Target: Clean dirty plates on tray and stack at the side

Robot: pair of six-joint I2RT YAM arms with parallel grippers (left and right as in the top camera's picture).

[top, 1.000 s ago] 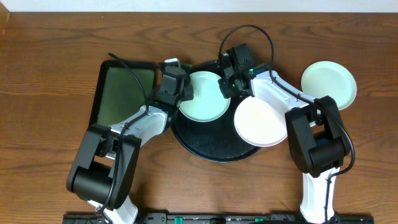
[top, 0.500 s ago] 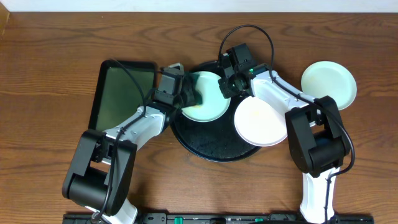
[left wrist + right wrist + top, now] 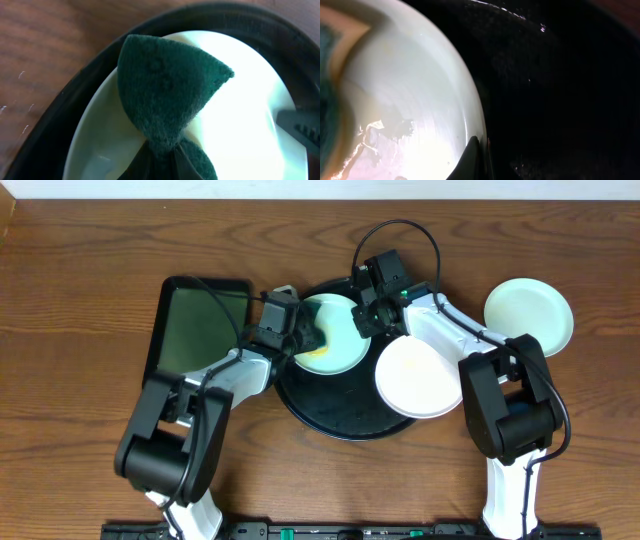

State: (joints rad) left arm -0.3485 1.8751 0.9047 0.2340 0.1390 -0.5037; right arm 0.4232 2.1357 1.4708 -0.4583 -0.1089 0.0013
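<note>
Mint plate lies on the black tray. The left gripper, clamped on a green sponge, has slid from the plate's left rim onto its face, so scrubbing is likely under way. The right gripper stays pinched on the far rim. The white plate still waits.

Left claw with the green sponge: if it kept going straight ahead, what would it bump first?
The sponge is already on the mint plate. Going on, the left claw would probably reach the raised rim of the plate first; depth is hard to judge.
</note>
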